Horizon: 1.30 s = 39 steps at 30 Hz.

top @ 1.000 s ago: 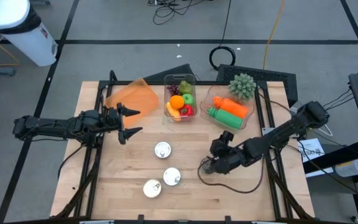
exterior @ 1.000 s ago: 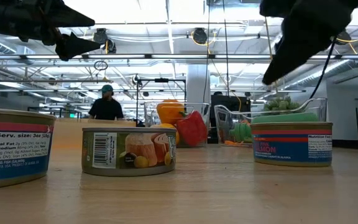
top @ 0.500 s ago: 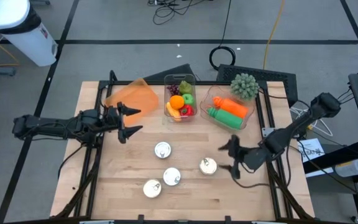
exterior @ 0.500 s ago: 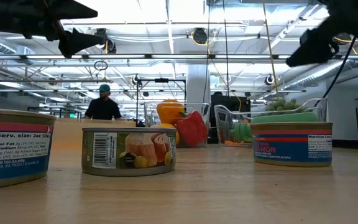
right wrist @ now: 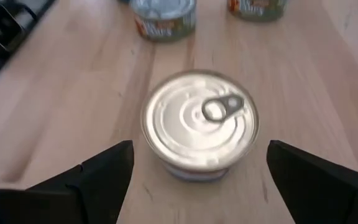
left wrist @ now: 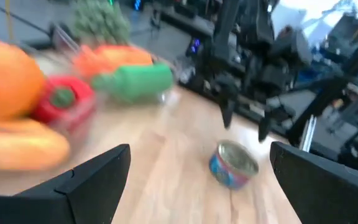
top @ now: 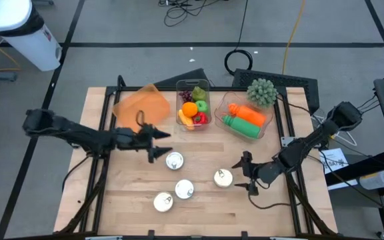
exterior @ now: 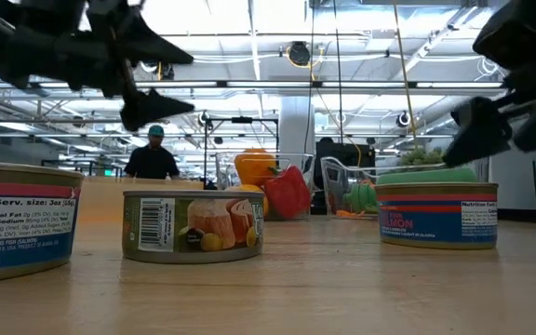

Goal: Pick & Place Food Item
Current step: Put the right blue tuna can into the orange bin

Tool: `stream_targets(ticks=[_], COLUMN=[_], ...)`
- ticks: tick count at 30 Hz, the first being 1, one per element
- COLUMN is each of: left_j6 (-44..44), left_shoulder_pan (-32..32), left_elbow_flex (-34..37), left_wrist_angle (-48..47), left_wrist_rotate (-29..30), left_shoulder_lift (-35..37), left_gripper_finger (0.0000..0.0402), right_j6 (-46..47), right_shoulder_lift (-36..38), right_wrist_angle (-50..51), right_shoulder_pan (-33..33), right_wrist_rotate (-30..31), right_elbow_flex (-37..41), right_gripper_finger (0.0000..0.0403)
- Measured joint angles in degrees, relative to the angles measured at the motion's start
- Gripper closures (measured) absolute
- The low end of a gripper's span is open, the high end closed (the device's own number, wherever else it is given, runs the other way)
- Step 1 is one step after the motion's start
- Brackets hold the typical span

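While blurred, fruit [left wrist: 17,118] shows; cans [right wrist: 199,121] clear.

Plenty we can't make out here, folks.
On the low view the can [exterior: 12,219] at the near left is cut off by the picture's edge, so we read only part of its label, and the person [exterior: 154,156] far behind is too small to tell much about. Over on the left wrist view, the fruit [left wrist: 14,102] smears into blur, and the green bottle [left wrist: 138,81] has no clear outline. Fine print on the salmon can [exterior: 435,214] stays beyond us.
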State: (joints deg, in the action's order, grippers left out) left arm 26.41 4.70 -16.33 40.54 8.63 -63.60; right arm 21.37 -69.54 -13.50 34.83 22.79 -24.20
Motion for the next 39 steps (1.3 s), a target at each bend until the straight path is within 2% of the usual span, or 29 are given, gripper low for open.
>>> stream_targets(ticks=[5, 9, 13, 16, 20, 25, 32, 39], left_j6=[2.89, 1.01, -2.6, -4.74, -7.25, -8.01, 3.2, 3.71], left_shoulder_pan=[3.2, 5.78, 7.66, 8.56, 9.06, 9.07, 6.48, 5.69], left_elbow_flex=[-4.08, -12.97, -23.84, -31.7, -40.03, -47.54, -57.29, -62.17], left_wrist_angle=[10.31, 11.95, 9.55, 4.58, -3.95, -10.66, -30.67, -43.65], left_wrist_rotate=[0.03, -0.48, -6.32, -12.49, -16.05, -14.18, -11.22, 0.65], left_shoulder_lift=[-17.53, -30.2, -40.09, -45.37, -50.03, -54.46, -55.79, -55.86], left_gripper_finger=[0.0007, 0.0007, 0.0007, 0.0007, 0.0007, 0.0007, 0.0007, 0.0007], right_j6=[0.42, 1.99, 5.03, 7.94, 9.4, 6.69, 7.96, 7.96], right_shoulder_lift=[-4.3, -7.4, -9.45, -9.91, -9.92, -9.89, -9.89, -9.89], right_wrist_angle=[0.0, 0.0, 0.0, -0.34, -2.85, -6.18, -6.43, -6.44], right_shoulder_pan=[0.0, 0.0, 0.0, 0.02, 0.02, 0.02, 0.04, 0.04], right_wrist_rotate=[0.0, -0.03, -1.26, -6.18, -10.52, -10.91, -10.9, -10.88], right_elbow_flex=[0.0, 0.0, 0.0, 0.0, 0.0, 0.0, 0.0, -0.03], right_gripper_finger=[0.0055, 0.0055, 0.0055, 0.0055, 0.0055, 0.0055, 0.0055, 0.0055])
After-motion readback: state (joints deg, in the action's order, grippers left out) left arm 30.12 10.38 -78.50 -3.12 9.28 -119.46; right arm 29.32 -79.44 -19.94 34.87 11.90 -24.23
